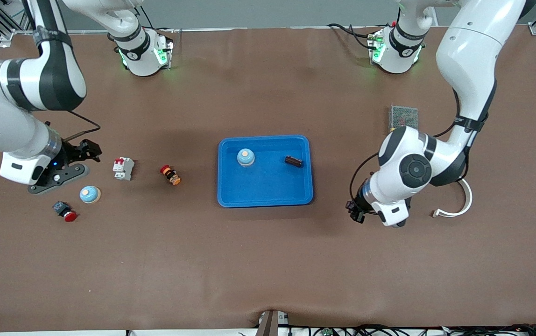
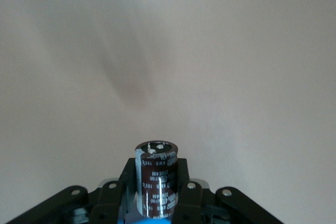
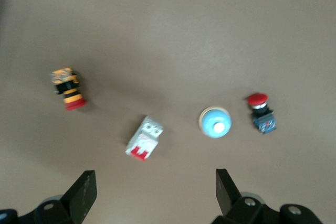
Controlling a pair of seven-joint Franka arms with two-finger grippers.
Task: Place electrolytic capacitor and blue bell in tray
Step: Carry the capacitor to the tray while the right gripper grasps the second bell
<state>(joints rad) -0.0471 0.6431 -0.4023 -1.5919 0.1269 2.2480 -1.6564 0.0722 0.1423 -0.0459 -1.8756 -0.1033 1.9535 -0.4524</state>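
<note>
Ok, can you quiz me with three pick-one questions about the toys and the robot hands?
1. Where is the white breaker? A in the tray; B on the table; C in the air.
2. How many blue bells? A one; B two; C four.
3. The left hand is: A open; B shut on a capacitor; C shut on a bell.
B: it lies on the table near the open right hand.
B: one in the tray, one on the table.
B: its fingers clamp the capacitor.
</note>
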